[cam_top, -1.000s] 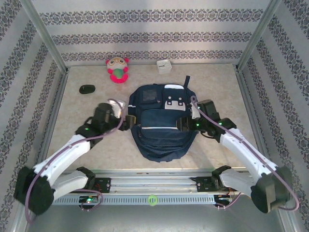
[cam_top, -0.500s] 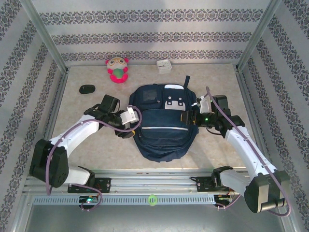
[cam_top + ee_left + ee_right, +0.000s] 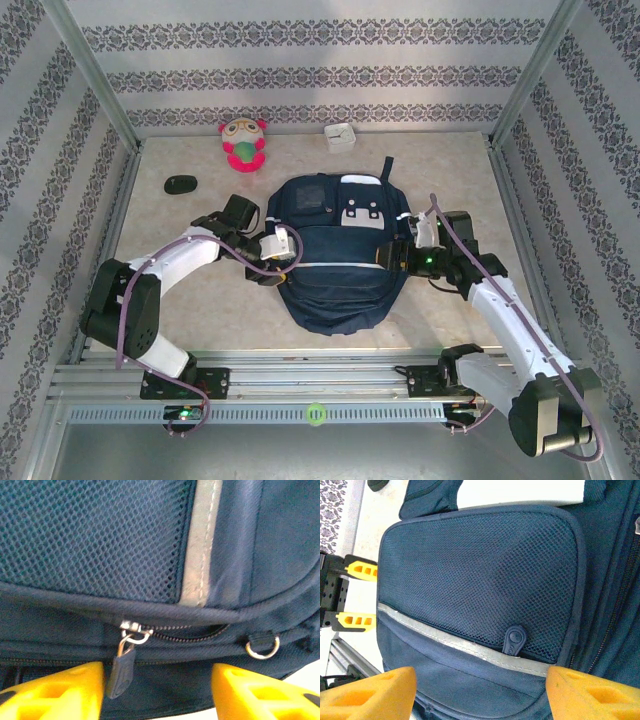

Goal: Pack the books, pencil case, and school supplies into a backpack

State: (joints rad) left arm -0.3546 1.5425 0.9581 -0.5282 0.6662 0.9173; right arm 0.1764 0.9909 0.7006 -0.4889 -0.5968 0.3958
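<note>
Our left gripper (image 3: pixel 157 682) stands open astride the zip pull (image 3: pixel 120 672); our right gripper (image 3: pixel 480 687) gapes, empty. The backpack (image 3: pixel 335 265) lies flat between them. Closing off-centre, we'd probably pinch fabric and miss the pull.

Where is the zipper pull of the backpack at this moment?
In the left wrist view, the zipper pull hangs below the backpack's mesh pocket, between the left gripper's yellow fingers, close to the one on the picture's left.
</note>
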